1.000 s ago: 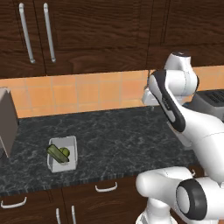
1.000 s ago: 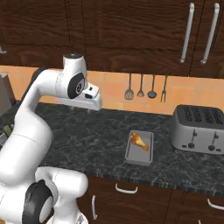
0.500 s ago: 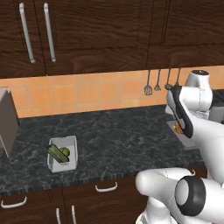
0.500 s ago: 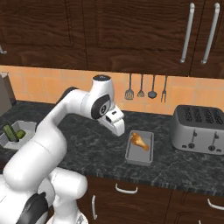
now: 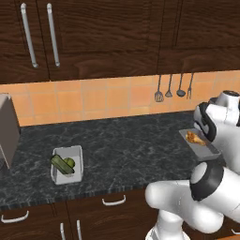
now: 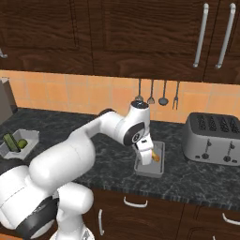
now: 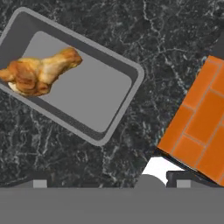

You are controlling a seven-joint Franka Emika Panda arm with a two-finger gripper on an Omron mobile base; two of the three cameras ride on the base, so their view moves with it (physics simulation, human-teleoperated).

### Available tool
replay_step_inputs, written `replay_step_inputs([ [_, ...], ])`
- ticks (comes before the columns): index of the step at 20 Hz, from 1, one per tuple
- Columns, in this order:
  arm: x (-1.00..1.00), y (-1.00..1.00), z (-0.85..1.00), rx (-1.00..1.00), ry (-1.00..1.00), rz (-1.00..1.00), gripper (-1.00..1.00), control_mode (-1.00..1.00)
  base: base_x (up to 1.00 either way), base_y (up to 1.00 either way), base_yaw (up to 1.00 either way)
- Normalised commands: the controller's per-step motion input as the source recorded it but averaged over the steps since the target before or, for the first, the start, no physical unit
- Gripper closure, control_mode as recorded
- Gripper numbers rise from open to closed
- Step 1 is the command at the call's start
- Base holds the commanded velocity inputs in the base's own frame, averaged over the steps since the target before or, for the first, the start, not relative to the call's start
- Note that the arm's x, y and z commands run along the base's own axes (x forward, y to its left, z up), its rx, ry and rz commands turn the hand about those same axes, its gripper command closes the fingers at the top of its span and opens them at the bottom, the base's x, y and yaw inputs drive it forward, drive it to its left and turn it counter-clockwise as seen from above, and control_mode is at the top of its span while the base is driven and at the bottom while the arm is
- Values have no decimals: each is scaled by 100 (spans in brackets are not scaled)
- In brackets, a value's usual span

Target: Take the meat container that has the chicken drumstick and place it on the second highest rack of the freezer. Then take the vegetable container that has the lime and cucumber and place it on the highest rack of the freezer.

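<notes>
Scene as I read it from the operator's station. The claw hangs above the meat container, a grey rectangular tray on the dark speckled desk; in the hand view its two dark tips stand far apart at the bottom edge, jaws wide open and gripping nothing; the tray lies below and apart from them.

The chicken drumstick, golden-brown and lumpy, lies at one end of the tray, the rest of the tray floor bare; from the left base camera the same tray sits near the desk's front edge at the right, partly behind my arm, with the drumstick inside.

The vegetable container, a pale tray, sits well apart on the left part of the desk; it holds the dark green cucumber with the small yellow-green lime touching or just beside it.

A silver toaster stands on the desk to the right of the meat tray; four utensils hang on the orange tiled wall behind.
</notes>
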Motion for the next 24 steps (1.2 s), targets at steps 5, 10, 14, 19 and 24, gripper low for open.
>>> replay_step_inputs([
  [5,2,-59,-45,5,0,-3,-100,-100,0,0,0],
  [10,8,-18,-38,0,0,0,-100,-100,0,0,0],
  [14,9,-11,-50,0,0,0,-100,-100,0,0,0],
  [19,22,-5,-42,0,1,0,-100,-100,0,0,0],
  [24,26,-1,-38,0,3,0,-100,-100,0,0,0],
])
